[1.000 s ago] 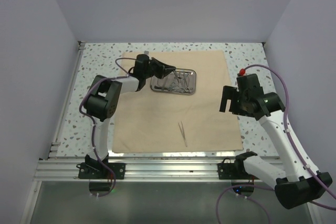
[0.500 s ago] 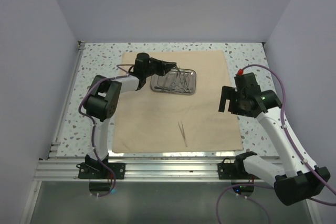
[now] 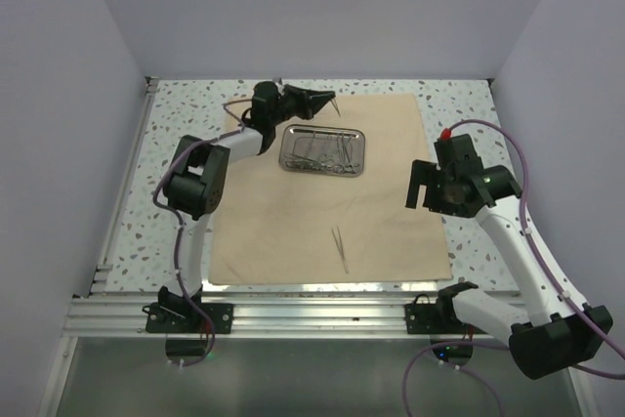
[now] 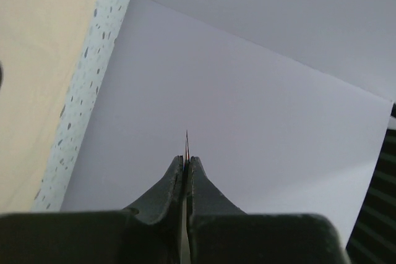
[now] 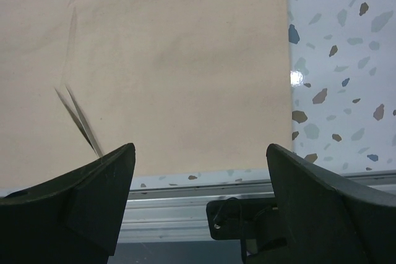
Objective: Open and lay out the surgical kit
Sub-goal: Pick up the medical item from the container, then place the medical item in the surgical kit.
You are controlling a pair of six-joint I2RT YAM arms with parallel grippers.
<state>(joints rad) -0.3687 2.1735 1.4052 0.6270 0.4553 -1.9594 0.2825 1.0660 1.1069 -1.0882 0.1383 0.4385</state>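
The beige cloth wrap lies spread flat on the table. On its far half sits the steel tray with several slim instruments in it. One pair of tweezers lies on the cloth's near part, and the right wrist view shows these tweezers too. My left gripper hangs raised beyond the tray's far edge, pointing right. It is shut on a slim steel instrument whose thin tip sticks out past the fingertips. My right gripper hovers open and empty over the cloth's right edge.
Speckled tabletop surrounds the cloth. White walls close in the back and both sides. An aluminium rail runs along the near edge, and the right wrist view shows this rail with a black bracket on it.
My left gripper has lifted off the tray and swung toward the far wall with a slim instrument in it. The right arm has barely moved.
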